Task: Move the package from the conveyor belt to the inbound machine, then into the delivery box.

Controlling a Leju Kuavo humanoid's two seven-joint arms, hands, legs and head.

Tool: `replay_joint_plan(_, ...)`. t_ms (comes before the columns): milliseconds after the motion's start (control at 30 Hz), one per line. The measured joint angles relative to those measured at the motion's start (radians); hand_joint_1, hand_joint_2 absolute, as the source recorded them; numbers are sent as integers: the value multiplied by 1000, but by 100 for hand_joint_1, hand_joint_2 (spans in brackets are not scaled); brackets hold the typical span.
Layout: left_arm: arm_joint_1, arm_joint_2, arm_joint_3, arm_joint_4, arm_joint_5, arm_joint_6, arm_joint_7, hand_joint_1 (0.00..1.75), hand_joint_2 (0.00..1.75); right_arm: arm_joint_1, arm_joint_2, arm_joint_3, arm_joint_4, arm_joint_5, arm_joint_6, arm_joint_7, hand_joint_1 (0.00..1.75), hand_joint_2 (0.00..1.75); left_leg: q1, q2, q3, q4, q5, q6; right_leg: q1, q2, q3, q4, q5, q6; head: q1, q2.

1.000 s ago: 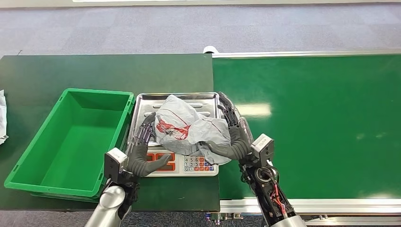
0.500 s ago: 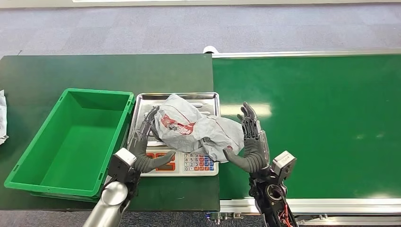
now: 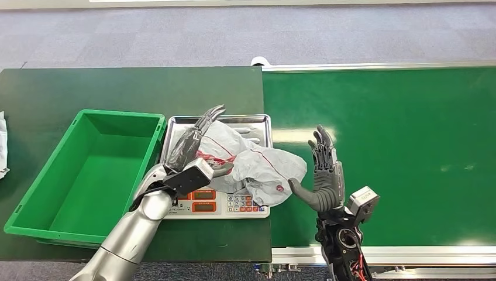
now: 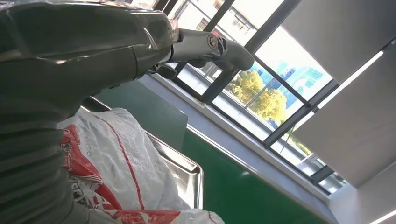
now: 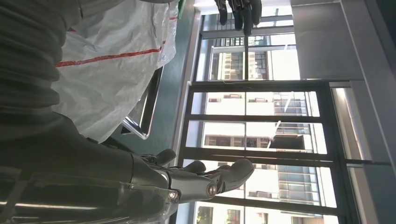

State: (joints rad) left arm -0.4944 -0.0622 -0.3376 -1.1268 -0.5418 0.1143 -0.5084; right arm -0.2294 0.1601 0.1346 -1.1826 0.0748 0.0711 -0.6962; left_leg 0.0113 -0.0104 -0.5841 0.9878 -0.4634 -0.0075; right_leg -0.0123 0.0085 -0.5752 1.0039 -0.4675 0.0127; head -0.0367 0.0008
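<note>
The package, a crumpled white plastic bag with red print, lies on the metal tray of the weighing scale, its right end hanging over toward the conveyor belt. My left hand is raised at the bag's left side, fingers stretched out over the tray and thumb against the plastic. In the left wrist view the fingers reach straight above the package without gripping it. My right hand stands open over the belt, just right of the bag, thumb close to it.
An empty green delivery box sits left of the scale on the dark green table. A white object pokes in at the far left edge. The belt stretches bare to the right.
My right hand has let go of the package and drawn back to the right. My left hand has risen and reached forward along the bag's left side. The bag has settled flatter on the tray.
</note>
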Motion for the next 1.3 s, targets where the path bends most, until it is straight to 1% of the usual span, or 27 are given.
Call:
replay_joint_plan(233, -38, 12, -82, 101, -224, -21, 83, 0, 175, 3, 8, -36, 0, 25, 22, 0, 0, 175, 0, 0, 0, 0, 0, 0, 0, 0, 0, 0, 0, 0, 0, 0)
replay_joint_plan(367, -67, 15, -134, 184, -333, -65, 142, 0, 175, 7, 15, -56, 0, 41, 32, 0, 0, 175, 0, 0, 0, 0, 0, 0, 0, 0, 1, 0, 0, 0, 0, 0)
replay_joint_plan(500, -102, 16, -172, 258, -389, -122, 189, 0, 175, 13, 22, -72, 0, 54, 41, 0, 0, 175, 0, 0, 1, 0, 0, 0, 0, 0, 2, 0, 0, 0, 0, 0)
replay_joint_plan(667, -138, 16, -199, 323, -416, -144, 216, 0, 175, 15, 29, -87, 0, 62, 45, 0, 0, 175, 0, -1, 5, 0, 0, 0, 0, -1, 7, 0, 0, 0, 0, 0)
replay_joint_plan(833, -144, 16, -204, 337, -422, -152, 220, 0, 175, 16, 30, -89, 0, 63, 45, 0, 0, 175, 0, -1, 8, 0, 0, 0, 0, -1, 10, 0, -1, 0, 0, 0)
replay_joint_plan(967, -162, 16, -215, 371, -416, -167, 200, 175, 175, 19, 35, -97, 0, 64, 45, 0, 0, 175, 0, -1, 16, -1, 0, 1, 0, -1, 18, 0, -1, 0, 0, 0)
replay_joint_plan(1200, -168, 20, -214, 358, -362, -179, 109, 175, 175, 24, 35, -104, 0, 64, 42, 0, 0, 175, 0, -2, 17, -1, 0, 1, 0, -2, 19, 0, -1, 0, 0, 0)
replay_joint_plan(1300, -159, 22, -214, 337, -334, -157, 61, 175, 175, 25, 37, -107, 0, 64, 42, 0, 0, 175, 0, -2, 16, -1, 0, 1, 0, -2, 18, 0, -1, 1, 0, 0)
